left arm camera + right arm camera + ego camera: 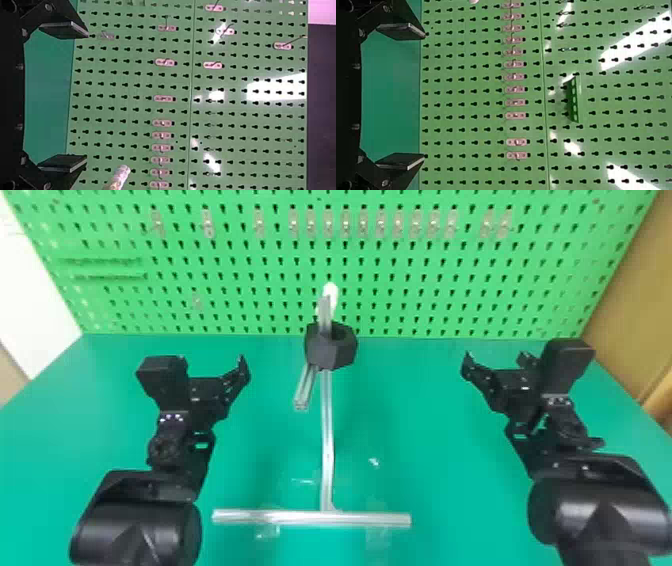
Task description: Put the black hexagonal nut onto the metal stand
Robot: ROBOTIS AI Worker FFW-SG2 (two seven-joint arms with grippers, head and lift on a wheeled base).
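The black hexagonal nut (327, 352) sits high on the metal stand (327, 440), around a bar that rises out of its opening; part of the hole shows beside the bar. Left of the nut in the head view, my left gripper (213, 362) is open, apart from nut and stand. On the other side my right gripper (494, 359) is also open and touches neither. In its wrist view the left gripper (86, 97) has nothing between its spread fingers; the right gripper (423, 96) likewise holds nothing. A pale rod end (121, 174) shows in the left wrist view.
A green pegboard (240, 290) with small hooks stands behind the green table (270, 440). The stand's crossbar (310, 517) lies near the table's front, between both arms. A short bar (305, 390) juts out below the nut. The right wrist view shows a small green holder (573, 99).
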